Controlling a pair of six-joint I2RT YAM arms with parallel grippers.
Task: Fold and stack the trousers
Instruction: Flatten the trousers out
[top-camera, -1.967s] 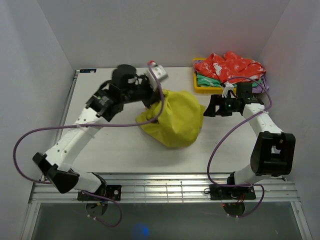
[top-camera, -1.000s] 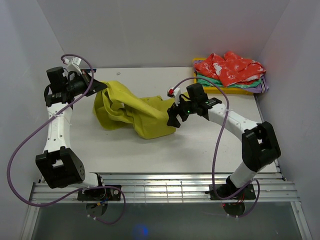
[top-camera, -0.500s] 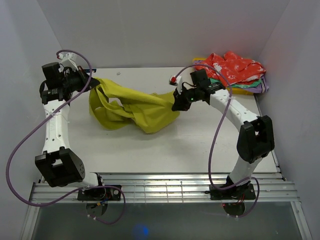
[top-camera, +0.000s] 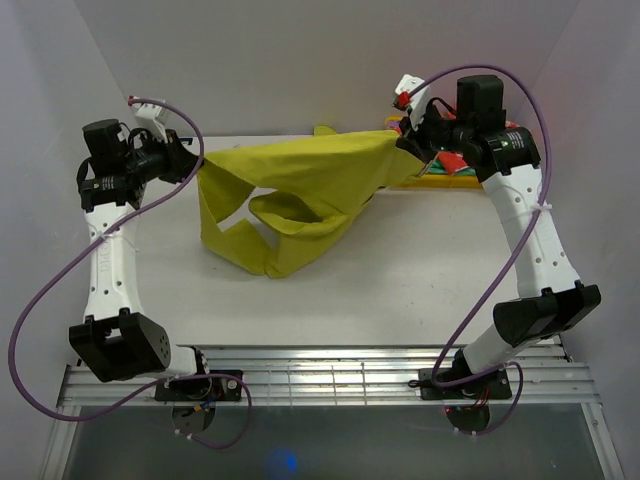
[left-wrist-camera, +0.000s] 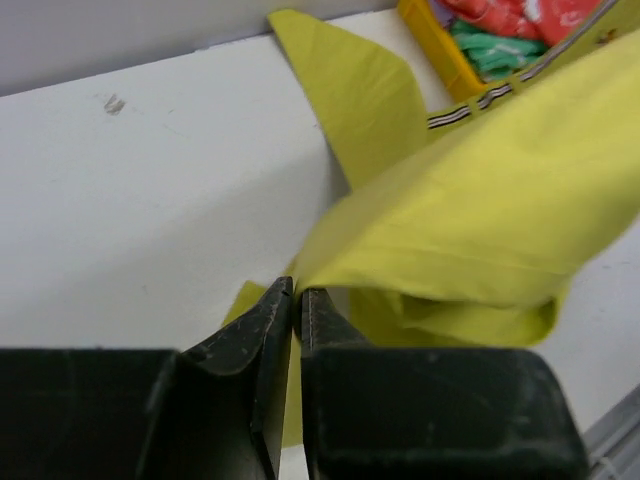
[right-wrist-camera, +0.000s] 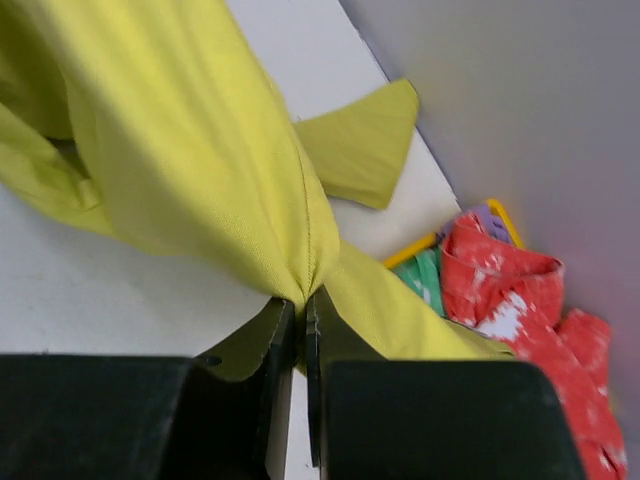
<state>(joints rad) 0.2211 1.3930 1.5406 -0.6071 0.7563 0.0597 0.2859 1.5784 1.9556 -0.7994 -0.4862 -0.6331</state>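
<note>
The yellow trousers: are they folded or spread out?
Spread out, not folded. The trousers hang stretched between the left pincer and right pincer, with loose legs drooping toward the table.

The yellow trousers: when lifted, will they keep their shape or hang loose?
Probably floppy: the trousers sag in folds between the left gripper and the right gripper. Likely light, since two small fingertip pinches seem to carry them. Their lower part may drag on the table.
</note>
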